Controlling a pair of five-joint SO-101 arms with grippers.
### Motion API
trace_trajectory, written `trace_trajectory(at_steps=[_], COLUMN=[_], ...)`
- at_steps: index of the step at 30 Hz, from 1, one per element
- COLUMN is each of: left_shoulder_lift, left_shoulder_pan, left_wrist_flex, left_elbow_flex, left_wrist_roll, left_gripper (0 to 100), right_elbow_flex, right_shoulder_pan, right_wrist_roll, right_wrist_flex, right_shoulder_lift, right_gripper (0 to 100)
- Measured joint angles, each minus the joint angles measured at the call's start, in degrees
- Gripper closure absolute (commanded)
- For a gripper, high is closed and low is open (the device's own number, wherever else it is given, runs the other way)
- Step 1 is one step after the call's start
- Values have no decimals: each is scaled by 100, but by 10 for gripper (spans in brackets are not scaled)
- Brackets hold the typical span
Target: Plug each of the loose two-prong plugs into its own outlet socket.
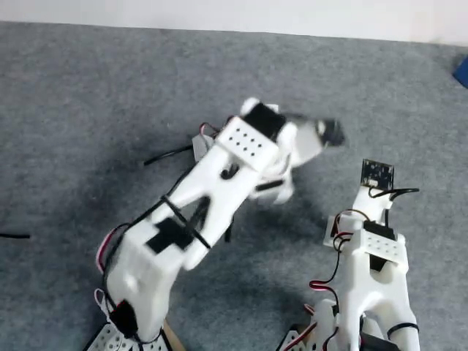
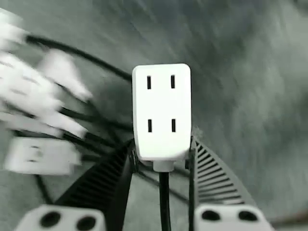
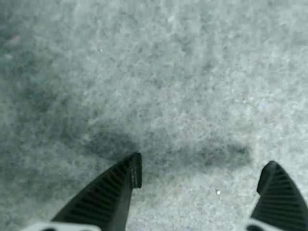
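1. A white outlet block point(image 2: 161, 113) with two pairs of slots, all unfilled, stands upright between the left fingers point(image 2: 113, 180).
2. The two black ribbed left fingers are clamped on the lower end of the block, one on each side.
3. A black cord point(image 2: 163, 202) leaves the bottom of the block and runs down between the fingers.
4. Beside the block lie several white plugs point(image 2: 53, 96) with black cords point(image 2: 82, 55). They are too blurred to count or to tell how they lie.
5. Seen from above, the left arm point(image 1: 212, 190) stretches from the near left corner to the far middle of the bench point(image 1: 88, 110), which has a grey, felt-like cover. A black cord point(image 1: 170, 154) trails out to the left from under it.
6. The right arm point(image 1: 369, 270) is folded at the near right, well apart from the block.
7. The right fingers point(image 3: 113, 192) are wide apart, holding nothing, with bare grey bench point(image 3: 183, 86) under them.
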Motion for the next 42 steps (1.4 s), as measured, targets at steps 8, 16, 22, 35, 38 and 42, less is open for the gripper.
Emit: trace_trajectory(at_steps=[8, 16, 22, 35, 38, 42], left_shoulder_lift=[-2198, -3903, -4387, -4237, -3727, -3033], left_shoulder_pan=[167, 914, 1187, 1310, 1380, 1389], left_wrist_flex=[-1389, -4123, -4747, -5284, -5398, -5407], left_elbow_flex=[4176, 7604, 8369, 8431, 7991, 7393], left_wrist_roll=[-985, -800, -730, -440, -273, -202], left_gripper=[996, 996, 996, 995, 995, 992], right_elbow_flex=[0, 0, 0, 0, 0, 0], right_shoulder_pan=[-9, -9, 0, -9, -9, 0], right_wrist_roll=[0, 0, 0, 0, 0, 0], right_wrist_flex=[0, 0, 0, 0, 0, 0], right_shoulder_lift=[0, 0, 0, 0, 0, 0], right_gripper=[628, 628, 628, 628, 628, 628])
